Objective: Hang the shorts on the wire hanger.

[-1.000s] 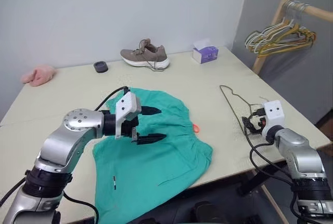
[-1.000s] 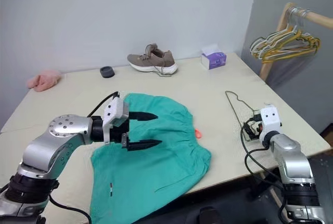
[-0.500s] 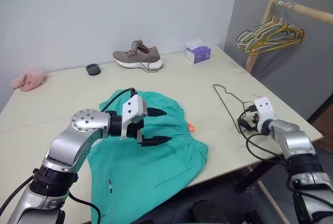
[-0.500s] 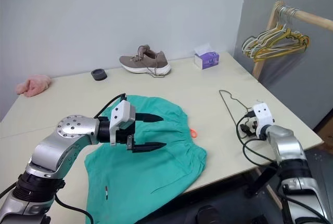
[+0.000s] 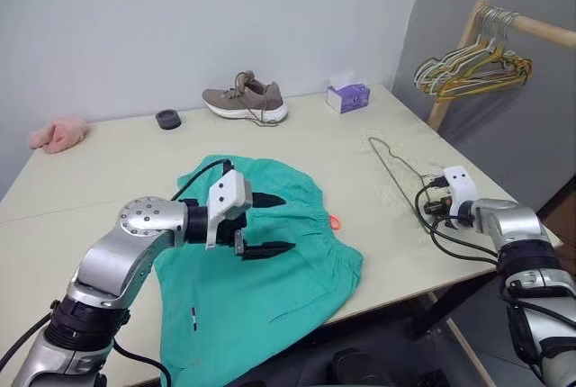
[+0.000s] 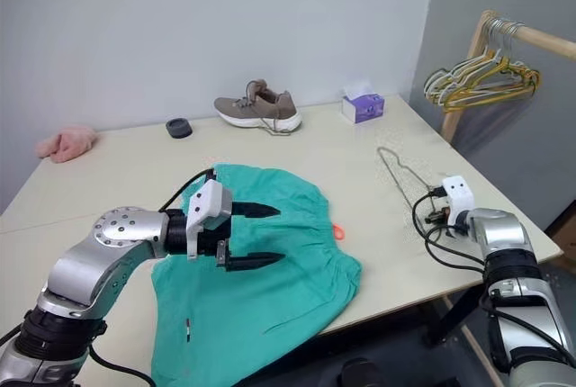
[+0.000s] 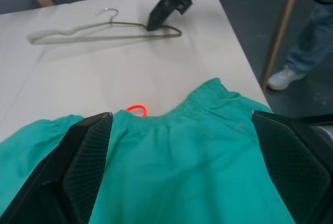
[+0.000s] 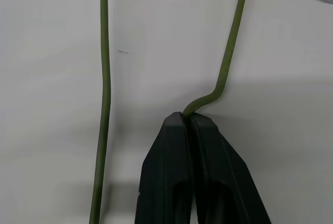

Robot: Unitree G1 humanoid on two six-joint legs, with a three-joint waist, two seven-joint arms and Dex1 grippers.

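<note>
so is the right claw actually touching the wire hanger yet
Touching. In the right wrist view the right claw is shut on the wire hanger, the green wire running straight into the seam between the two black fingers with no gap.

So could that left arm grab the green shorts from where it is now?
Probably yes. The left gripper hovers open high above the shorts, nothing lies between them, and the right gripper is off pinching the wire hanger.
</note>
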